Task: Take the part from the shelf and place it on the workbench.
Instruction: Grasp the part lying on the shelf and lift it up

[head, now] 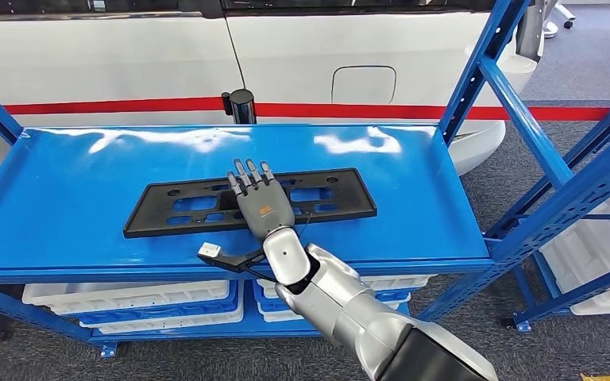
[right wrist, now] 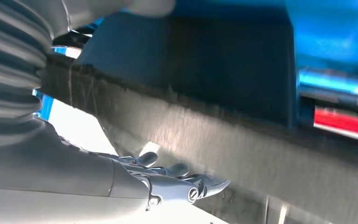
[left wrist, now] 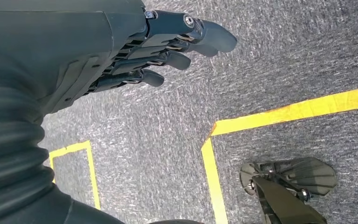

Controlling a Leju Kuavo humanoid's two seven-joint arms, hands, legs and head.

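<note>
The grasping step is judged to be in hand: the right robot hand (head: pixel 259 205) is laid over the black part (head: pixel 206 208), a long flat plate with cut-outs, which lies across the middle of the blue shelf (head: pixel 63 214). In the head view the fingers (head: pixel 248 176) are stretched flat toward 12 o'clock across the middle of the plate, apart and holding nothing yet; whether they actually touch it cannot be told. In the right wrist view the dark edge of the part (right wrist: pixel 223 135) runs close past the fingertips (right wrist: pixel 182 169). The left robot hand (left wrist: pixel 168 46) hangs over the grey carpet (left wrist: pixel 284 56) with its fingers loosely extended and nothing in them. The next move is judged to call for the fingers to be closed round a long edge or through a cut-out, since a flat plate gives little to grip, and the part is then to be lifted level before being carried to the worktop. Below the shelf, at 6 o'clock, white trays (head: pixel 127 295) are stacked on blue ones (head: pixel 206 305); their contents cannot be made out.
</note>
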